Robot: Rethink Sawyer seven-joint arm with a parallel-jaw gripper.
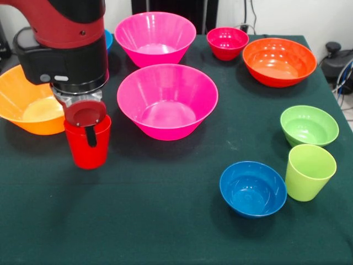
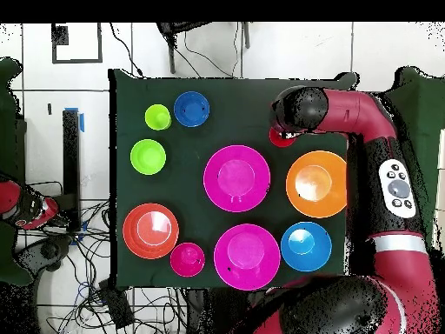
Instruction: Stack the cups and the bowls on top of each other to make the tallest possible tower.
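While every bowl on the desk sits upright and empty, nothing is stacked. Two pink bowls stand mid-desk, one behind the other. The red-orange bowl and small red bowl sit at the back. The green bowl, lime cup and small blue bowl cluster to one side. The arm hides most of the mid-sized blue bowl in the front view. The yellow-orange bowl is cut by the picture's edge. The gripper reaches into the red cup, one finger inside the rim; whether it clamps the wall I cannot tell.
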